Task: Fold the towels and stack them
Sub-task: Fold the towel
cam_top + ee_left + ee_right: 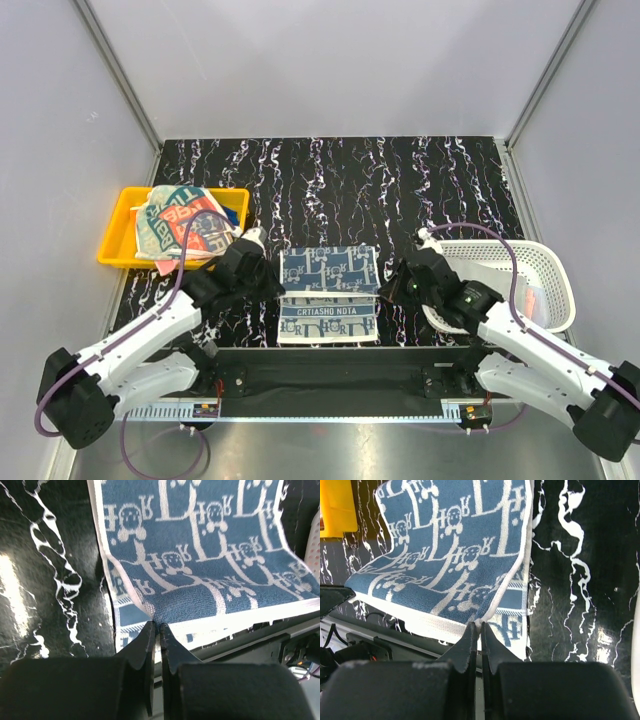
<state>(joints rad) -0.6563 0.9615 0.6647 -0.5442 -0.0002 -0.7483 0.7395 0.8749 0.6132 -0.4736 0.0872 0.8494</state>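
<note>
Top external view, and the blue-and-white towel sits dead centre at the near edge of the table, right between the two arms. Its upper layer, dark blue with pale letters and little figures, is raised off a lower layer that carries a band of lettering nearer the bases. Whether that lower part is the same cloth folded under, I cannot tell from here. Left gripper is on the towel's left edge, right gripper on its right edge, roughly level with each other.

Left wrist view now: the left gripper has its jaws pressed together with the white hem of the towel nipped between the tips. The cloth sags away from the pinch, and another layer shows beneath it.

Right wrist view, same story mirrored: the right gripper is pinching the bound edge of the towel, jaws tight. The flap hangs slack across toward the other side.

Further out, a yellow tray lies at the table's left, holding a rumpled pile of printed towels with red and blue-green markings. Over on the right a white mesh basket stands beside the right arm, with something pinkish inside, too small to make out. Table is black, veined with white.
</note>
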